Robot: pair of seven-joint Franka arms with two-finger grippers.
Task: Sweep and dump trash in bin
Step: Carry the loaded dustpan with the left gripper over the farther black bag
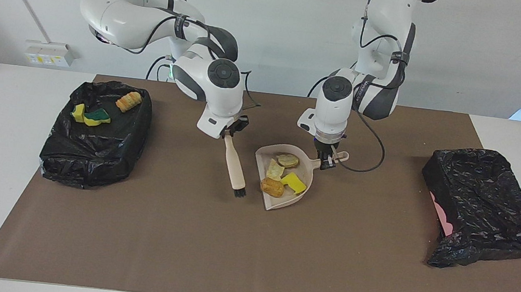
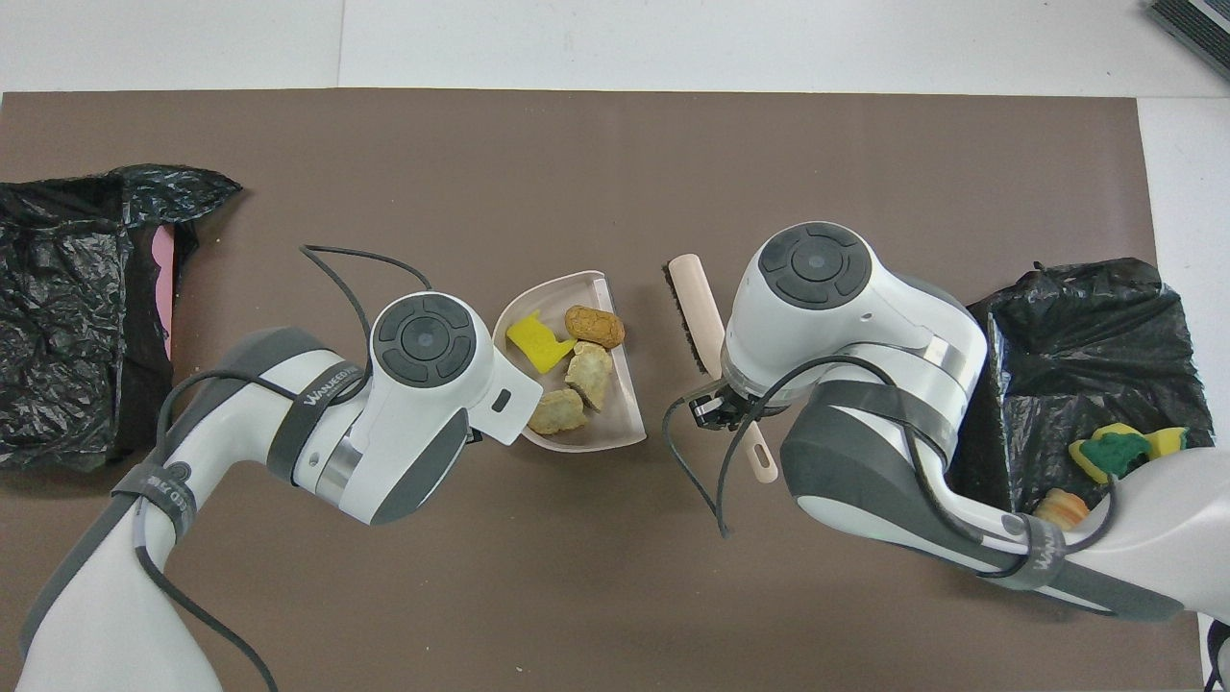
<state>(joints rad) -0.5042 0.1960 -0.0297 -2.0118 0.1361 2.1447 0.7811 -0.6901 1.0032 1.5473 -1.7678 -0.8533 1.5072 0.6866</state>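
A beige dustpan (image 1: pixel 286 201) (image 2: pixel 615 423) sits at the middle of the brown mat. It holds several trash chunks: a yellow one (image 1: pixel 294 182) (image 2: pixel 538 342), an orange-brown one (image 1: pixel 272 187) (image 2: pixel 594 327) and two pale beige ones (image 1: pixel 287 160) (image 2: pixel 588 375). My left gripper (image 1: pixel 327 162) is shut on the dustpan's handle. My right gripper (image 1: pixel 229 133) (image 2: pixel 716 408) is shut on the handle of a beige brush (image 1: pixel 235 166) (image 2: pixel 700 308). The brush's black bristles (image 1: pixel 239 192) point down at the mat beside the dustpan's open edge.
A black-bag-lined bin (image 1: pixel 95 148) (image 2: pixel 1086 327) stands toward the right arm's end and holds yellow-and-green (image 1: pixel 94 116) (image 2: pixel 1115 452) and orange chunks (image 1: pixel 128 100). A second black-bagged bin (image 1: pixel 481 208) (image 2: pixel 67 308), with pink showing, stands toward the left arm's end.
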